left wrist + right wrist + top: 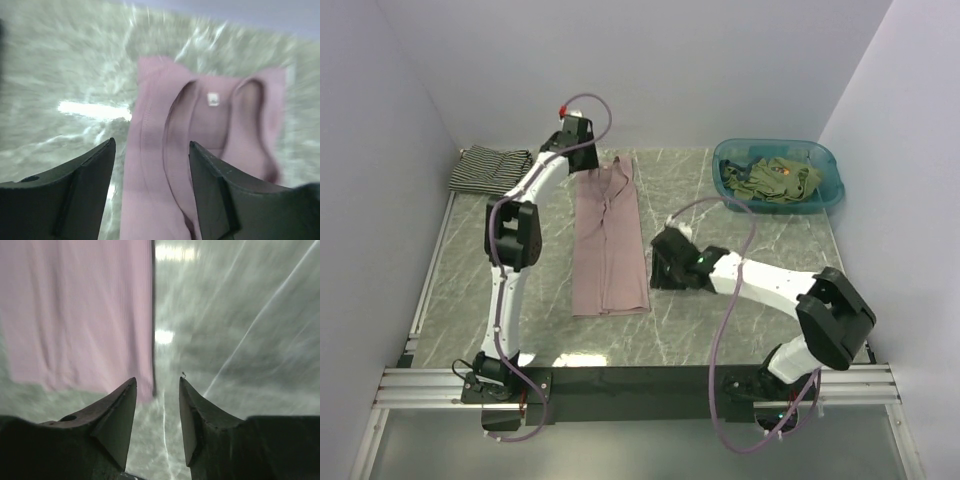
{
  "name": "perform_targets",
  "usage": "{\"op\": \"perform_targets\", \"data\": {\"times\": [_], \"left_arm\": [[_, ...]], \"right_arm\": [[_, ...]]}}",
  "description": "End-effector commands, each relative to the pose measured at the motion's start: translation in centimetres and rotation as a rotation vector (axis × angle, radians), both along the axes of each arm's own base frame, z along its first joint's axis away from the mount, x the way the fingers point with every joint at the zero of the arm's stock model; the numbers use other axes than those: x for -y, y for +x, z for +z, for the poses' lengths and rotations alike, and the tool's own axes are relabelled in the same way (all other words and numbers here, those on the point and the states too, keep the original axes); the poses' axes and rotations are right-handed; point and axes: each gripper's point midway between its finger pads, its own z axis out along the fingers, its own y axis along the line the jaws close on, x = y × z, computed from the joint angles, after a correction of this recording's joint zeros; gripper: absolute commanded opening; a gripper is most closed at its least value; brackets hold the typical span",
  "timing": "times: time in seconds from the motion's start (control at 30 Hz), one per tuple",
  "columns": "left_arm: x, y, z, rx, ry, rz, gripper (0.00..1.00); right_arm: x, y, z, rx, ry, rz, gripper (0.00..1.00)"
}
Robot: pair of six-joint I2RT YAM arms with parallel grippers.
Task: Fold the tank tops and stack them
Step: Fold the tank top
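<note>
Left wrist alone shows label (213,99) on pink top (150,165).

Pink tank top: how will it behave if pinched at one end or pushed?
Likely floppy: the pink tank top lies flat in thin folded layers, so a one-end pinch would probably let it drape and unfold. Probably light; the knit looks thin. A push would likely bunch it rather than slide it.
</note>
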Motion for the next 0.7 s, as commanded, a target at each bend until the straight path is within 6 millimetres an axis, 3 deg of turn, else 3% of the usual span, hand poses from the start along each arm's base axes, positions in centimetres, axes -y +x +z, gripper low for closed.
{"op": "perform_targets", "data": {"times": [0.0,0.03,0.07,0.1,0.13,0.17,0.23,0.27,0.3,0.33,0.43,0.47,0.5,0.53,0.57,0.6,0.67], "left_arm": [[-0.2,-0.4,14.4,0.232,-0.142,0.044,0.67],[-0.3,-1.4,15.4,0.236,-0.202,0.092,0.66],[-0.4,-3.2,13.1,0.168,-0.213,0.126,0.65],[-0.4,-5.2,16.2,0.213,-0.275,0.140,0.63],[0.0,-6.6,16.1,0.209,-0.355,0.180,0.57],[0.0,-10.4,13.6,0.156,-0.374,0.192,0.55],[1.0,-13.3,12.0,0.128,-0.506,0.229,0.50],[0.8,-16.3,7.3,0.026,-0.513,0.251,0.48],[1.1,-17.9,7.8,0.029,-0.560,0.244,0.46],[2.6,-20.2,5.4,-0.043,-0.626,0.199,0.42],[5.0,-23.5,5.3,-0.062,-0.703,0.111,0.39],[6.8,-25.3,4.3,-0.076,-0.733,0.045,0.38],[7.4,-26.2,5.3,-0.045,-0.766,0.008,0.38],[8.2,-27.0,5.5,-0.036,-0.803,-0.022,0.38],[9.1,-28.8,4.3,-0.053,-0.818,-0.066,0.38],[9.7,-29.1,5.2,-0.023,-0.844,-0.100,0.39],[10.5,-30.3,3.7,-0.053,-0.841,-0.143,0.38]], "right_arm": [[0.1,5.9,6.1,0.162,0.062,-0.031,0.48],[0.8,7.7,6.8,0.173,0.080,-0.053,0.48],[0.6,8.8,7.4,0.178,0.100,-0.044,0.48],[-0.4,10.6,8.2,0.181,0.126,-0.021,0.48],[-0.5,11.7,8.4,0.181,0.138,-0.013,0.48],[-0.6,13.0,8.6,0.186,0.154,-0.007,0.48],[-2.3,15.3,8.9,0.181,0.167,0.034,0.47],[-2.8,15.8,8.7,0.168,0.157,0.051,0.46],[-3.9,17.2,8.5,0.170,0.161,0.070,0.46],[-4.8,17.5,8.3,0.159,0.176,0.092,0.46],[-7.1,20.1,7.2,0.162,0.189,0.141,0.45],[-7.7,20.3,6.7,0.137,0.194,0.167,0.45],[-8.9,21.7,6.3,0.148,0.202,0.188,0.45],[-9.7,22.1,6.2,0.147,0.230,0.212,0.45],[-10.9,22.3,6.6,0.150,0.290,0.253,0.44],[-11.9,22.6,6.3,0.138,0.333,0.263,0.45],[-13.7,22.8,7.0,0.152,0.436,0.310,0.45]]}}
